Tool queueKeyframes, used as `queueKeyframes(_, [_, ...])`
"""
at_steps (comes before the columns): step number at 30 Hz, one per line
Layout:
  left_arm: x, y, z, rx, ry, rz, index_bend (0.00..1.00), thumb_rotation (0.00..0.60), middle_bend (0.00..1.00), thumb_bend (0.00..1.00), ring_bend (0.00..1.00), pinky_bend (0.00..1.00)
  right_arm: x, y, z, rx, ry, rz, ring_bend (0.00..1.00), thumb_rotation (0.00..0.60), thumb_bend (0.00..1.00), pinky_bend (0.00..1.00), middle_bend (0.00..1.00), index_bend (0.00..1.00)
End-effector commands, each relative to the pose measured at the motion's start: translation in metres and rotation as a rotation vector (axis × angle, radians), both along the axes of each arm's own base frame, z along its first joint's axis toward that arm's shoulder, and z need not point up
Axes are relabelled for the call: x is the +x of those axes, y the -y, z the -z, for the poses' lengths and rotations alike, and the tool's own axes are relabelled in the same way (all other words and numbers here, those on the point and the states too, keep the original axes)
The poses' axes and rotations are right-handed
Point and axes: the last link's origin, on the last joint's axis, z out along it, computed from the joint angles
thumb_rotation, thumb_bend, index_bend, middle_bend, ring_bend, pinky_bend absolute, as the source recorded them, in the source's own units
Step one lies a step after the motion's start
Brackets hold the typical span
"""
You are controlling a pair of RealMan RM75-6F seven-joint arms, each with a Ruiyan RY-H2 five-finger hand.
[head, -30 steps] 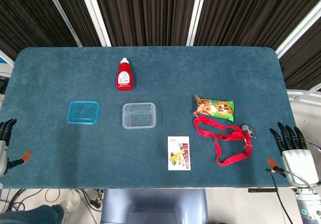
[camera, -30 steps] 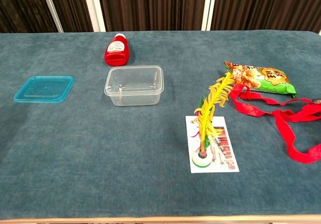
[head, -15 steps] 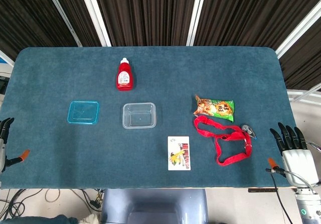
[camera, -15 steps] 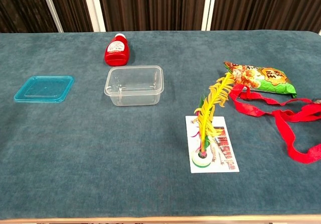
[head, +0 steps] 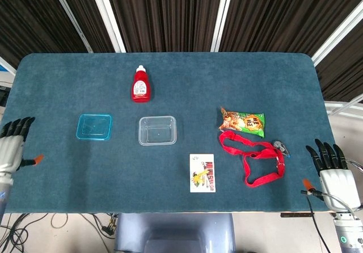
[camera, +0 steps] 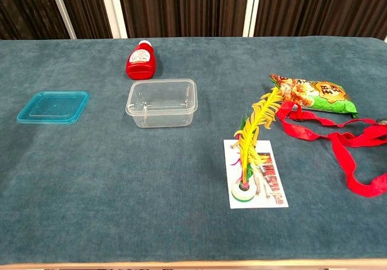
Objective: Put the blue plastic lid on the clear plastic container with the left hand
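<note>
The blue plastic lid (head: 94, 127) (camera: 53, 106) lies flat on the teal tablecloth, left of centre. The clear plastic container (head: 157, 130) (camera: 161, 102) stands upright and uncovered a short way to its right. In the head view my left hand (head: 12, 146) hovers at the table's left edge, fingers spread, holding nothing, well to the left of the lid. At the front right corner my right hand (head: 332, 171) is also open, with its fingers apart. Neither hand shows in the chest view.
A red sauce bottle (head: 140, 84) lies behind the container. A snack bag (head: 243, 121), a red strap (head: 252, 156) and a card (head: 202, 173) bearing a yellow feather shuttlecock (camera: 251, 146) occupy the right half.
My left hand has moved in over the table's left edge, toward the lid. The right hand and all objects stay put.
</note>
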Motion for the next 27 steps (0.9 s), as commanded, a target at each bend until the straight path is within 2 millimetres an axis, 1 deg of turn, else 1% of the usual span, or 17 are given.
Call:
queueKeyframes(1, [0.005, -0.036, 0.002, -0.03, -0.088, 0.016, 0.02, 0.6, 0.03, 0.14, 0.0, 0.01, 0.0, 0.0, 0.0, -0.003, 0.005, 0.005, 0.03, 0.6, 0.27, 0.0, 0.0, 0.14])
queueKeyframes(7, [0.01, -0.067, 0.013, -0.09, -0.13, 0.017, 0.01, 0.6, 0.02, 0.1, 0.0, 0.01, -0.002, 0.001, -0.002, -0.008, 0.015, 0.018, 0.03, 0.6, 0.27, 0.0, 0.0, 0.14])
queueKeyframes(13, [0.014, -0.087, 0.031, -0.207, -0.143, 0.009, 0.01, 0.6, 0.01, 0.09, 0.0, 0.01, -0.002, 0.001, 0.0, -0.001, 0.008, 0.016, 0.03, 0.6, 0.27, 0.0, 0.0, 0.14])
queueKeyframes(17, [0.019, -0.096, 0.043, -0.24, -0.166, 0.032, 0.01, 0.6, 0.01, 0.07, 0.0, 0.01, -0.002, 0.0, -0.001, -0.004, 0.006, 0.016, 0.03, 0.6, 0.27, 0.0, 0.0, 0.14])
queueKeyframes(19, [0.023, -0.102, 0.053, -0.267, -0.17, 0.04, 0.01, 0.6, 0.0, 0.05, 0.0, 0.01, -0.002, 0.0, -0.001, -0.007, 0.006, 0.017, 0.03, 0.6, 0.27, 0.0, 0.0, 0.14])
queueKeyframes(24, [0.029, -0.114, 0.071, -0.304, -0.171, 0.037, 0.0, 0.6, 0.0, 0.05, 0.0, 0.01, -0.003, 0.0, -0.002, -0.008, 0.006, 0.019, 0.03, 0.6, 0.27, 0.0, 0.0, 0.14])
queueKeyframes(27, [0.036, -0.122, 0.083, -0.322, -0.147, 0.031, 0.0, 0.6, 0.0, 0.05, 0.0, 0.01, -0.003, 0.0, -0.002, -0.009, 0.003, 0.018, 0.03, 0.6, 0.27, 0.0, 0.0, 0.14])
